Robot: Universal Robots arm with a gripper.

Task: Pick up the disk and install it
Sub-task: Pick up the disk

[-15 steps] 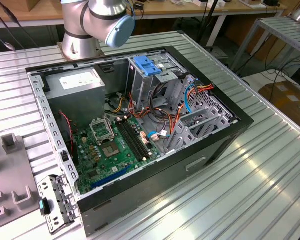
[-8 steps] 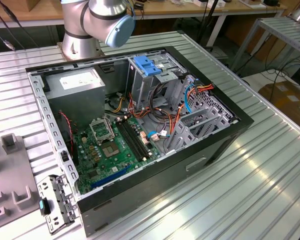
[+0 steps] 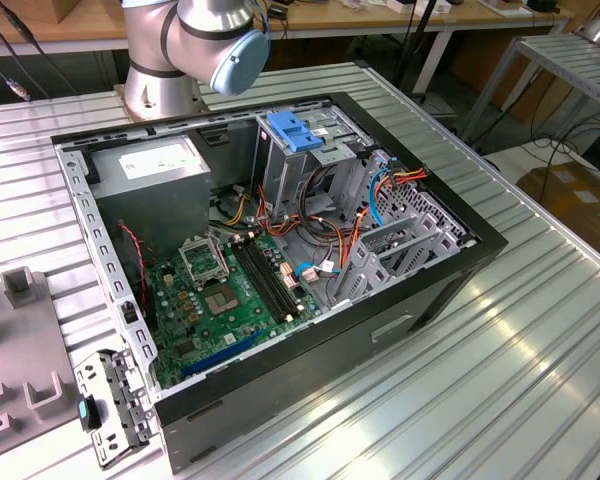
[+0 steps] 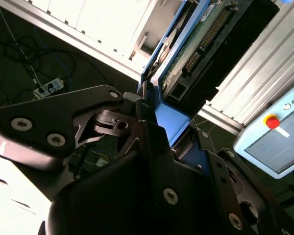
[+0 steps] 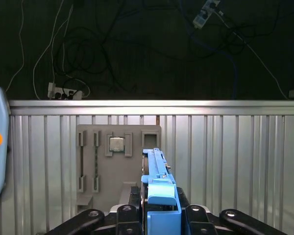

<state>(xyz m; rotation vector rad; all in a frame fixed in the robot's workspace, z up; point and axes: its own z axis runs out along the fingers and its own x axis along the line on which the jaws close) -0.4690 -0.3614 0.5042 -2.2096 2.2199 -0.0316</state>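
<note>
disk | clamped edge-on in tool | over ribbed table

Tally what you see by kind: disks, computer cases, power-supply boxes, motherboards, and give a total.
disk, held in the pincer: 1
computer case: 1
power-supply box: 1
motherboard: 1
Total: 4

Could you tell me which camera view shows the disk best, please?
The second wrist view: the disk shows its green circuit-board face and blue rails, with the gripper shut on its end. The first wrist view gives the disk edge-on, a thin blue strip projecting from the gripper.
</note>
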